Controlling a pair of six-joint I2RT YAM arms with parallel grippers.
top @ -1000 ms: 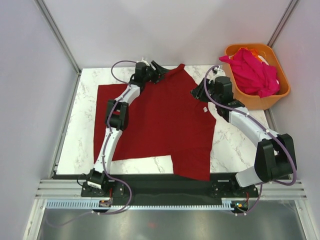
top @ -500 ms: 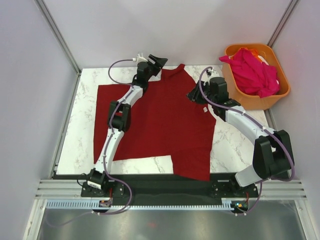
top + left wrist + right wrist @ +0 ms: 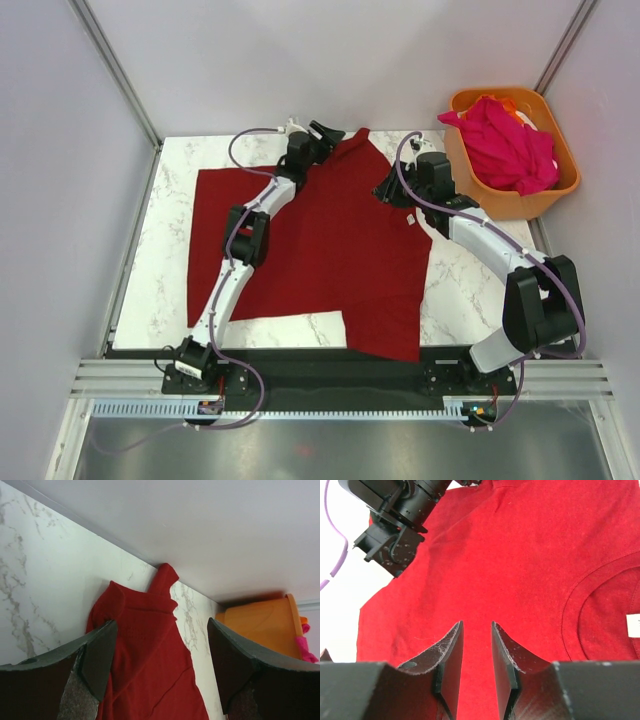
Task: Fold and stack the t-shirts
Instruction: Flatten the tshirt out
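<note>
The dark crimson t-shirt (image 3: 320, 250) lies spread on the marble table, its white neck label (image 3: 410, 219) at the right. My left gripper (image 3: 328, 135) is open wide over the shirt's far corner by the back wall. In the left wrist view the bunched cloth (image 3: 145, 670) lies between and beyond the jaws (image 3: 161, 625), not held. My right gripper (image 3: 385, 188) hovers over the shirt near the collar. Its jaws (image 3: 477, 625) stand a narrow gap apart with nothing in them, the cloth (image 3: 520, 555) and label (image 3: 633, 626) below. The magenta t-shirt (image 3: 505, 145) lies crumpled in the tub.
The orange tub (image 3: 500, 203) stands at the table's back right and shows in the left wrist view (image 3: 260, 620). Bare marble (image 3: 165, 290) shows left of the shirt. White walls close in the back and sides. The shirt's near right part hangs over the front edge (image 3: 385, 345).
My left gripper has moved right along the far edge, over the shirt's far corner. My right gripper has shifted slightly left over the shirt. The shirt has barely moved.
</note>
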